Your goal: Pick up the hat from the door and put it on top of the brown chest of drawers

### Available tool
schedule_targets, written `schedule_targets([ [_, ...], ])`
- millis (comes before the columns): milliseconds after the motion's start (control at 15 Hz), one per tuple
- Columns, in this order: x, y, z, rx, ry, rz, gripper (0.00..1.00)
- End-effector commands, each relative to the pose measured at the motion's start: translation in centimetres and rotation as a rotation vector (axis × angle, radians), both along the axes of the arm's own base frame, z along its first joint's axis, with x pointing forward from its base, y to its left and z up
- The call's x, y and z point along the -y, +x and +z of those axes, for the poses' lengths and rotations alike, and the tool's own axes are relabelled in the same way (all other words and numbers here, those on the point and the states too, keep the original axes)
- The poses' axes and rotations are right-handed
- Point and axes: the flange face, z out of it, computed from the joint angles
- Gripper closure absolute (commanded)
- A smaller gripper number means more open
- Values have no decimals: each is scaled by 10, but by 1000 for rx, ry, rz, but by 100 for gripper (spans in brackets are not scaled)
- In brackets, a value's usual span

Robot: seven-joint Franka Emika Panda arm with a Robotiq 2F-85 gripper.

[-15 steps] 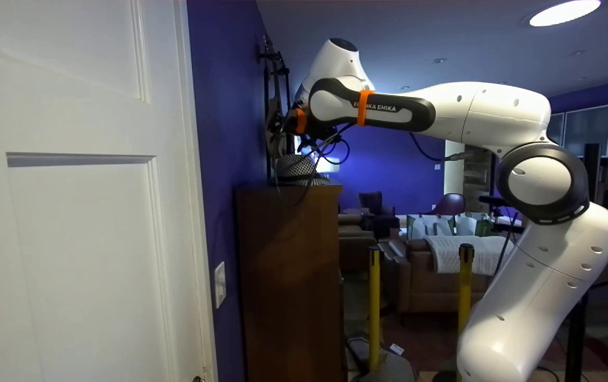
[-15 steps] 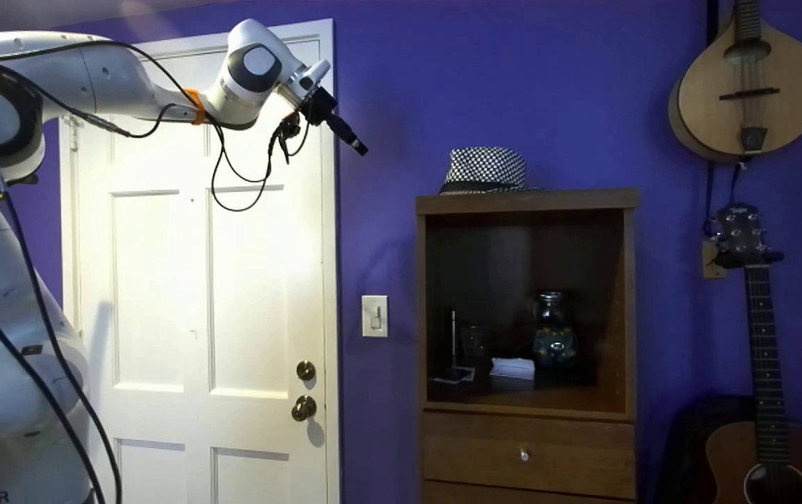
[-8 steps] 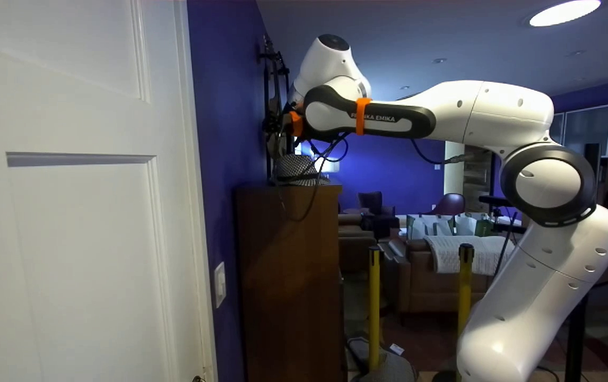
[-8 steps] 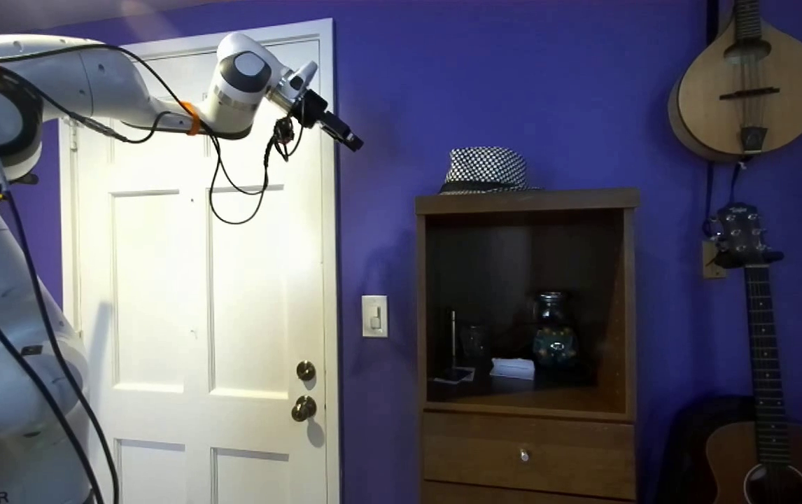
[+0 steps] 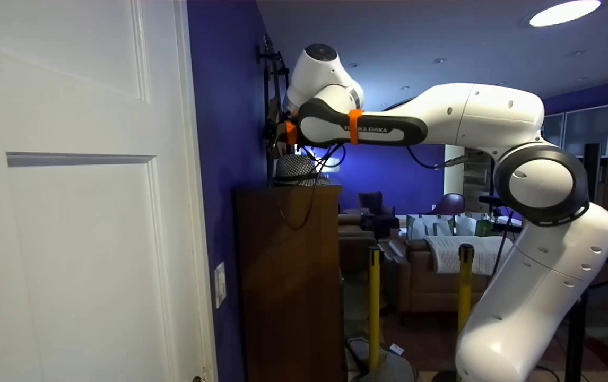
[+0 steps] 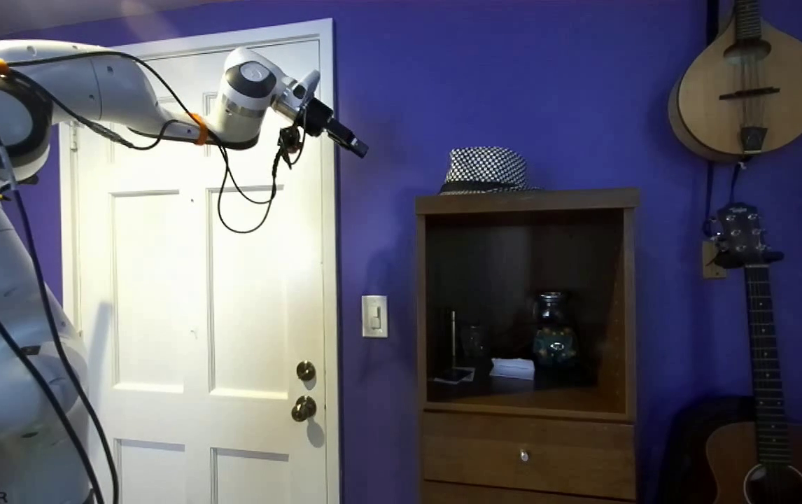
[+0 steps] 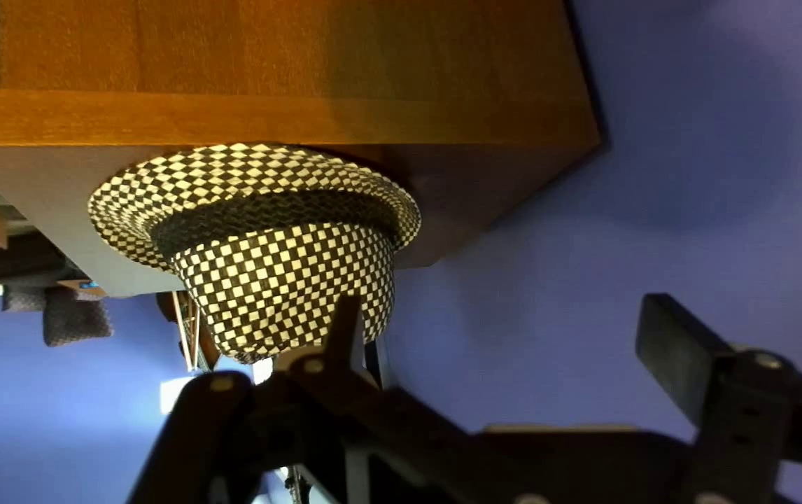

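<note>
A checkered black-and-white hat with a dark band sits brim-down on the flat top of the brown chest of drawers, near its left end in that exterior view. Left of the chest is the white door, with no hat on it. High beside the door frame, up and to the left of the hat, hangs my gripper, tilted downward. In the wrist view the gripper is open, mostly purple wall showing between its fingers. One finger overlaps the hat's crown there, but an exterior view shows them apart.
Purple wall with a light switch lies between door and chest. A mandolin-like instrument and a guitar are right of the chest. Arm cables hang in a loop. Yellow posts and a sofa stand beyond.
The wrist has dropped a little and shifted toward the wall, with the forearm lowering too. The gripper has stayed at nearly the same height and open. The hat has not moved.
</note>
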Motion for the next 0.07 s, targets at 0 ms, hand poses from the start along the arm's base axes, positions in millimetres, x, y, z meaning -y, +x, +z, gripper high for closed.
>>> schedule_targets([
  [0,0,1,1,0,0,-1,0],
])
